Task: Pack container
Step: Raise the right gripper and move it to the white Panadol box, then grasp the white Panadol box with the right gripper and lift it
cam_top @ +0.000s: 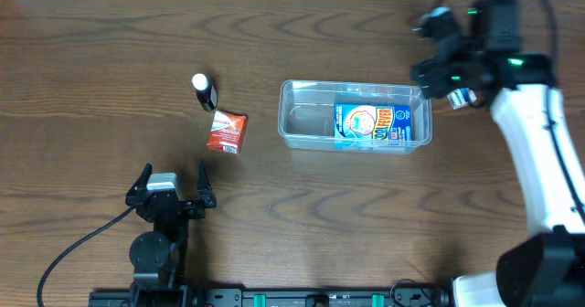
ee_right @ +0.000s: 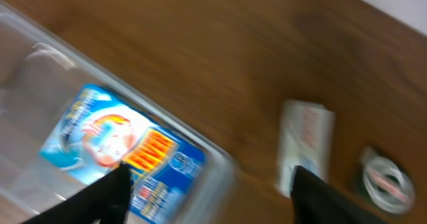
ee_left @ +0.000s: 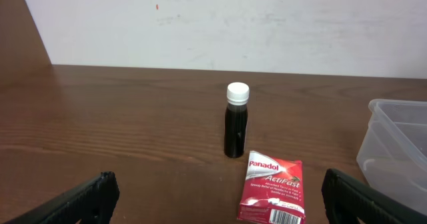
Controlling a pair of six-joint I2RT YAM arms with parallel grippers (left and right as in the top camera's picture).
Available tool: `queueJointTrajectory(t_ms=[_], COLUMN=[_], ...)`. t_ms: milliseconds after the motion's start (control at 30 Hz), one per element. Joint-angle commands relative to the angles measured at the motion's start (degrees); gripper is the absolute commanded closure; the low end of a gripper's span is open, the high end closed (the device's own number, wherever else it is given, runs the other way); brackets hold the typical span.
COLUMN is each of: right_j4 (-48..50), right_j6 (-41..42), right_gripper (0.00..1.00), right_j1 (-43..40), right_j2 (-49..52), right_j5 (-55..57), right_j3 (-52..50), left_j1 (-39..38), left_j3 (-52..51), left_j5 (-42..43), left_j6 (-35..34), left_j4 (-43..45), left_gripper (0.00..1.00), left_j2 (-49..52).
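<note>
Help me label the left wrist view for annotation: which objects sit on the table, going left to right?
The dark bottle with a white cap → red Panadol ActiFast packet → clear plastic container at the right edge.

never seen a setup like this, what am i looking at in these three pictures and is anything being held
Two robot arms work at a wooden table. One picture looks down from above; the other two come from a camera on each arm's wrist. A clear container holds a blue packet. Outside it sit a red packet and an upright dark bottle with a white cap. The left tool and the right tool both stand open and hold nothing.
</note>
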Motion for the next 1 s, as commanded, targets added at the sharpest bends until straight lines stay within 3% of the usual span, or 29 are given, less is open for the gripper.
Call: queueJointTrajectory(t_ms=[0,67,333,733,967], right_j4=[-1.90,-3.13,-3.80,-0.42,7.61], right_j6=[1.64,1.66,1.70,2.93,1.42], right_gripper=[0.10,0.01,0.01,0.01,0.01], right_j1=[-4.76,-7.69,-14.23,-14.32,-14.32], right_j2=[-0.07,0.11,0.11,4.22,11.67], right_j5=[3.52,3.43,3.28,2.60,-2.54], right_j3=[-0.07,-0.15,-0.26,-0.31,-0.33], left_j1=[0.42,0.42,0.42,0.42,0.42], left_j3=[-1.33,-1.33,-1.33,-1.33,-1.33], left_j5=[-0.09,-0.09,-0.09,-0.09,-0.09], left_j6=[0.35,0.35,0.35,0.35,0.35], left_j4=[-1.86,-1.86,-1.86,-1.86,-1.86], left_gripper=[0.02,0.02,0.02,0.02,0.02], left_j2=[-0.35,-0.35,-0.35,-0.35,-0.35])
